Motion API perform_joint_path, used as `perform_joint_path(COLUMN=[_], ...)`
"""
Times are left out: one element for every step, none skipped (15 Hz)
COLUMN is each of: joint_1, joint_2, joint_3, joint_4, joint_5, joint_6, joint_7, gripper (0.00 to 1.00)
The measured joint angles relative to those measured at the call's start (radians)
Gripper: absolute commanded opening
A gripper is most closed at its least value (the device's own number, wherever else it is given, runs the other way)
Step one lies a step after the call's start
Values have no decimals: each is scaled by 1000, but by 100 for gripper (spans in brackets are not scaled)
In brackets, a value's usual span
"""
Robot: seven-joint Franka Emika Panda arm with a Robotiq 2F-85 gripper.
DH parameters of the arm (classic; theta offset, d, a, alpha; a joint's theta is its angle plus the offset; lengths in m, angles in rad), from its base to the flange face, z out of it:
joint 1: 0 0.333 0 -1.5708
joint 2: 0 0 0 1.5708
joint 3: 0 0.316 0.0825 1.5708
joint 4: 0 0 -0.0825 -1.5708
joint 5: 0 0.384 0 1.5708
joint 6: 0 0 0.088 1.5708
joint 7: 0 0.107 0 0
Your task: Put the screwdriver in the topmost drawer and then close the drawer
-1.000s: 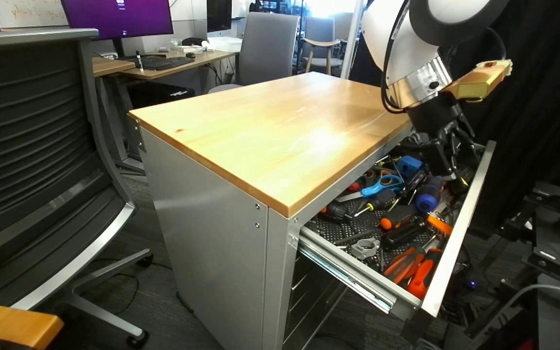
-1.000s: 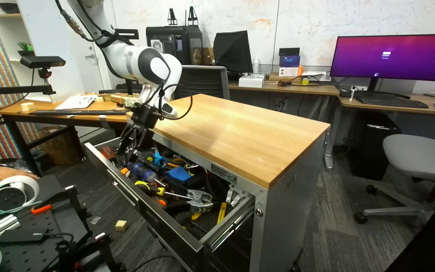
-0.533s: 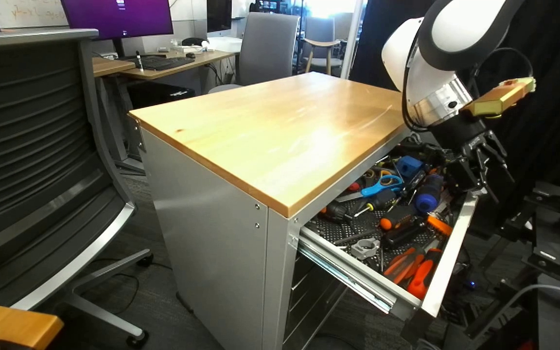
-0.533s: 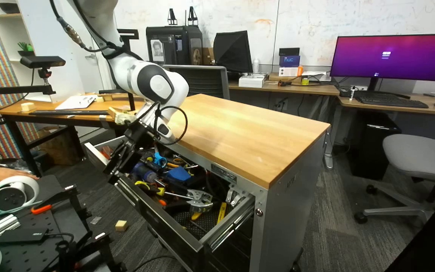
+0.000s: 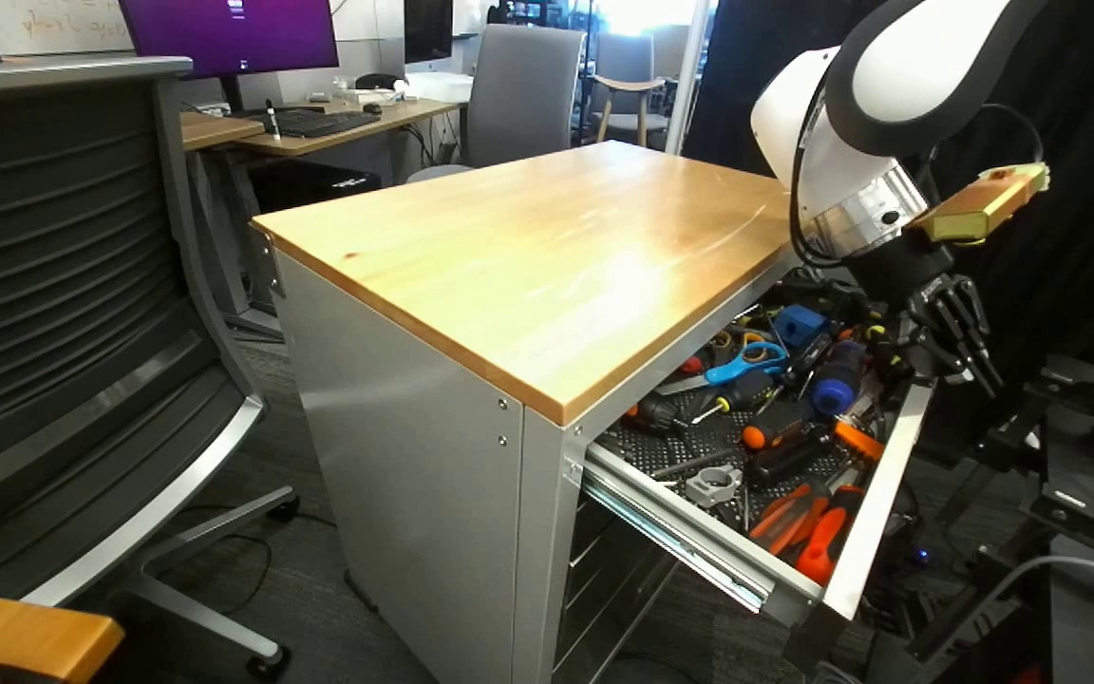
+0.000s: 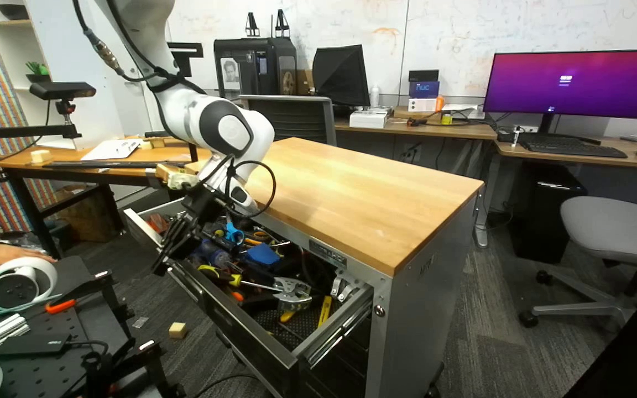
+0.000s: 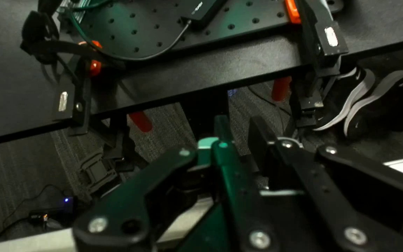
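Note:
The topmost drawer (image 5: 875,513) is pulled out from the wood-topped cabinet, full of loose tools, in both exterior views. My gripper (image 5: 979,380) is tilted down at the drawer's front rim, its tips reaching slightly past the panel's outer side. In the wrist view the gripper (image 7: 238,126) has a narrow gap between its fingers, with nothing in it. The rim's pale edge (image 7: 30,241) passes behind the jaws there. A small black tool with a yellowish end (image 5: 877,331) lies in the drawer near my gripper. Whether that is the screwdriver, I cannot tell.
A black perforated table (image 6: 25,354) with clamps stands in front of the drawer, where a person's hand (image 6: 3,254) rests by a white controller (image 6: 22,284). Blue scissors (image 5: 746,361) and orange-handled pliers (image 5: 827,541) lie in the drawer. An office chair (image 5: 82,313) flanks the cabinet.
From above the drawer's inside, my gripper has moved outward to its front rim. Its fingers have drawn much closer together. The drawer has stayed where it was.

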Motion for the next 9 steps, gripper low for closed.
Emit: perform_joint_path(joint_1=[7,16,28,43,58,72,84,94,101], joint_2=[3,8,13,14,11,8,4,-1,-4], joint_3=[0,-1,-2,-4,-4,-4,-4,-5,-5], joint_4=[0,0,-2,-4,-4,-3,-2,-1,3], joint_5=[-18,-45,-79,-116,-146,-172,-197,-221,-242], joint_6=[20,48,59,69,76,86,98,115,133], joint_7=[10,28,52,77,95,112,127,143,156], gripper=[0,0,0,0,0,0,0,0,0])
